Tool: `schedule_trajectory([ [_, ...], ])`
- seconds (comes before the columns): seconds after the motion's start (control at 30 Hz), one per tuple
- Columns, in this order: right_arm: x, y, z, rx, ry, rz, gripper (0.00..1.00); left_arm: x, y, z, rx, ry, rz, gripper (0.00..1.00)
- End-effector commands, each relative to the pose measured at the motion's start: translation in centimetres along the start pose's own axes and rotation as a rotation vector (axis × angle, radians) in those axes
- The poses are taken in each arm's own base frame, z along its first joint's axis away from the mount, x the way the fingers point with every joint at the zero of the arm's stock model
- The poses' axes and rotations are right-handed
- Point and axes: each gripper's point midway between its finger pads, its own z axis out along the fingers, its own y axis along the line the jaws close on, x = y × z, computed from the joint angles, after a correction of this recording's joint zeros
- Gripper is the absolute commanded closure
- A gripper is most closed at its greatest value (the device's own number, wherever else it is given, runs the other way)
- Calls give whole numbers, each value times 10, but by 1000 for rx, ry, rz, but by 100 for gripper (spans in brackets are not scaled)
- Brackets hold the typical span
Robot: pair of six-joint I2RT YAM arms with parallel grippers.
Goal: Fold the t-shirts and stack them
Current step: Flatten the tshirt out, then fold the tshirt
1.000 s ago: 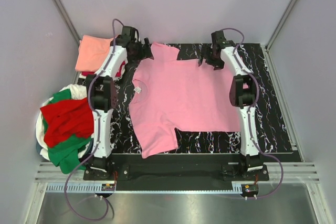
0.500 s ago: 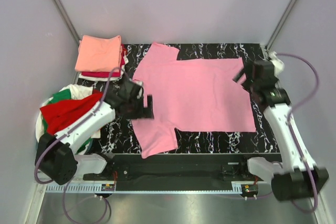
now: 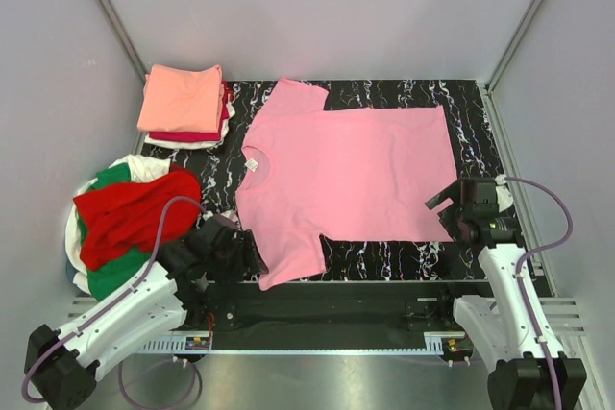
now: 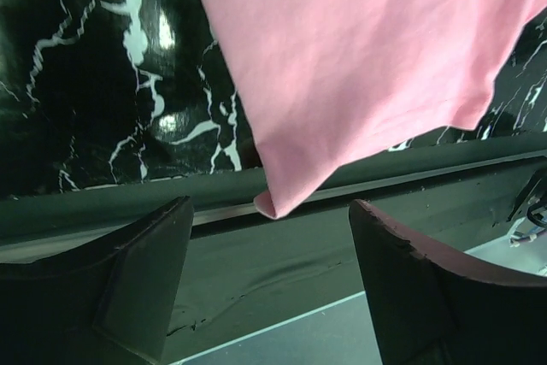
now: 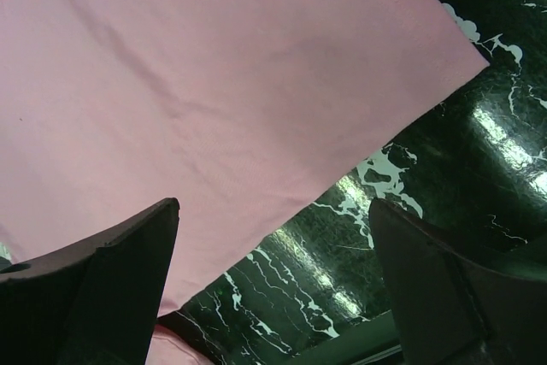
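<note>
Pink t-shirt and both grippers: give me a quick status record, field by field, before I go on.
pink t-shirt: spread flat on the black marbled mat, unfolded, neck to the left
left gripper: open, empty, above the near sleeve's corner
right gripper: open, empty, above the shirt's edge near a hem corner
folded stack: far left corner, salmon-orange on top
unfolded pile: left of the mat; red, green, white

Top camera looks down from behind; wrist cameras hang close over the pink t-shirt (image 3: pixel 346 175), seemingly its near corners.
</note>
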Motion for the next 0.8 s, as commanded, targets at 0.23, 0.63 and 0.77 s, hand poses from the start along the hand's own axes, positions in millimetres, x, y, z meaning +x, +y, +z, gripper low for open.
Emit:
schedule_trajectory([
  [0.23,-30,-3,12,24,-21,74,0,13,-17,20,67,15,-65,26],
  [0.63,-26,-49,51,66,115,340,11,-19,-46,15,61,-110,-21,100],
  [0.77,-12,-63,64,100,174,412,16,-26,-52,3,57,-129,-8,100],
])
